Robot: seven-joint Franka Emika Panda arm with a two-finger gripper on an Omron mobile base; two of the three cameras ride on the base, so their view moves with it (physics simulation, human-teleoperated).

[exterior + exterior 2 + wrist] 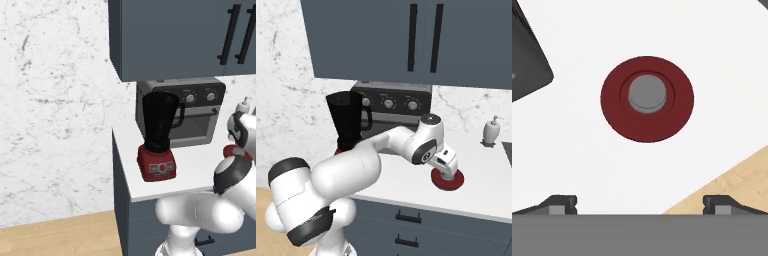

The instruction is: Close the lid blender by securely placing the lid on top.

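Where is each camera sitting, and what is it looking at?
Left base view: behind the arm on its left, looking forward and down at the blender on the counter; the white arm fills the lower right.
Right base view: behind on the right, facing the same counter; the arm reaches from lower left over the lid.
Hand view: on the hand, looking straight down at the lid; the open gripper has its fingertips at the bottom.
Both base views share the blender and toaster oven.
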